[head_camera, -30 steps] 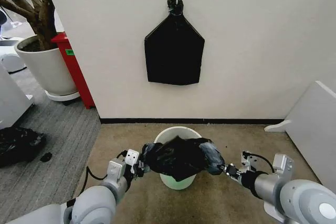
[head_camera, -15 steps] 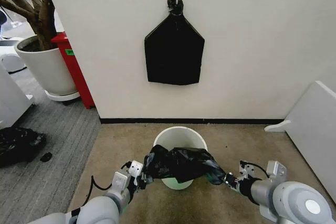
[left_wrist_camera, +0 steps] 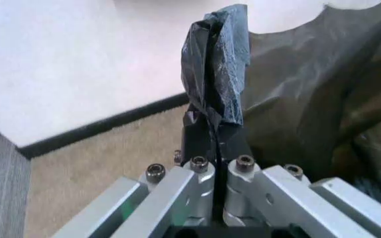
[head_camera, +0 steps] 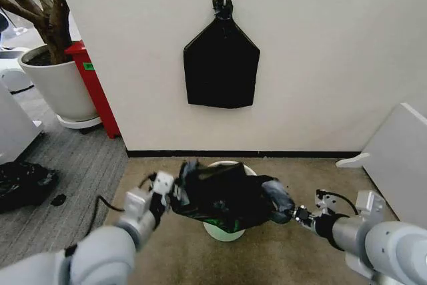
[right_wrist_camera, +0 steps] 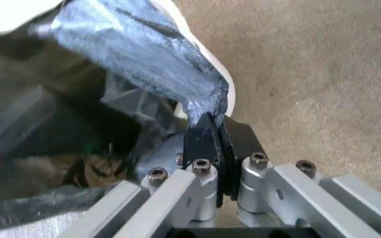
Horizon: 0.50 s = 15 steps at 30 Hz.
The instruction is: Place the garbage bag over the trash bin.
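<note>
Head view: garbage bag point(head_camera: 227, 196) stretches above the trash bin point(head_camera: 224, 229), left gripper point(head_camera: 175, 190) clamping its nine-o'clock edge, right gripper point(head_camera: 298, 213) pinching its three-o'clock edge, fingers closed on plastic.

You are holding the garbage bag point(head_camera: 230, 195) stretched between the left gripper point(head_camera: 175, 195) and right gripper point(head_camera: 295, 215), both pinching it, above the trash bin point(head_camera: 224, 230) on the carpet point(head_camera: 293, 178).

The garbage bag point(head_camera: 223, 197) is thin wrinkled plastic, slightly glossy (grey where light hits); the trash bin point(head_camera: 224, 230) is smooth plastic; the carpet floor point(head_camera: 293, 178) looks rough, matt.
</note>
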Motion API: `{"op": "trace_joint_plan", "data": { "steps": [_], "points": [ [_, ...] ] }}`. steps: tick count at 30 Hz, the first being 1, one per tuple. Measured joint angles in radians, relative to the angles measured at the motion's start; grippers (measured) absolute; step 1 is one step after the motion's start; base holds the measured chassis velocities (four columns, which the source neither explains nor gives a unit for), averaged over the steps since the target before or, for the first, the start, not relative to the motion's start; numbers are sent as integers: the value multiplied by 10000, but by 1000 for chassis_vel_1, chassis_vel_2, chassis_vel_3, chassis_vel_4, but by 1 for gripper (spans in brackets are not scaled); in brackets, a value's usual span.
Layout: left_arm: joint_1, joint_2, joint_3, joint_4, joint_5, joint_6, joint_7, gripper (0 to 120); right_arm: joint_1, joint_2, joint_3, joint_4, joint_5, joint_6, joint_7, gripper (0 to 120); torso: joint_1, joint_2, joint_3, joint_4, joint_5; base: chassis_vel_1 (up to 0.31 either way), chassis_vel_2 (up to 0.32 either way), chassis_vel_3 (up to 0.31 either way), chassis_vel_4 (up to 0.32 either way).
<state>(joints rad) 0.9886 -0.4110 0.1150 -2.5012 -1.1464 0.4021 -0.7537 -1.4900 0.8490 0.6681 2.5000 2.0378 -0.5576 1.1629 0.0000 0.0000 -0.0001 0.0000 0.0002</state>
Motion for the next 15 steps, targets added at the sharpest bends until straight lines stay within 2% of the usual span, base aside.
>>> {"op": "trace_joint_plan", "data": {
  "steps": [3,7,12,15],
  "points": [
    [155,153,-186,-48,-330,166,-183,0,114,-42,37,31,-22,81,92,0,0,0,1,2,-1,0,0,0,0],
    [150,47,-56,-32,-302,239,-284,0,38,76,-213,31,-30,-21,94,0,0,0,1,1,0,0,0,0,0],
    [-25,-271,605,611,21,200,-129,0,-216,532,-663,26,-275,-224,81,0,0,-1,0,-1,-1,0,0,0,0],
    [-181,-495,1293,1205,354,97,33,0,-250,739,-906,21,-561,-313,-118,0,0,-1,0,-1,-2,0,0,0,0]
  ]
}}
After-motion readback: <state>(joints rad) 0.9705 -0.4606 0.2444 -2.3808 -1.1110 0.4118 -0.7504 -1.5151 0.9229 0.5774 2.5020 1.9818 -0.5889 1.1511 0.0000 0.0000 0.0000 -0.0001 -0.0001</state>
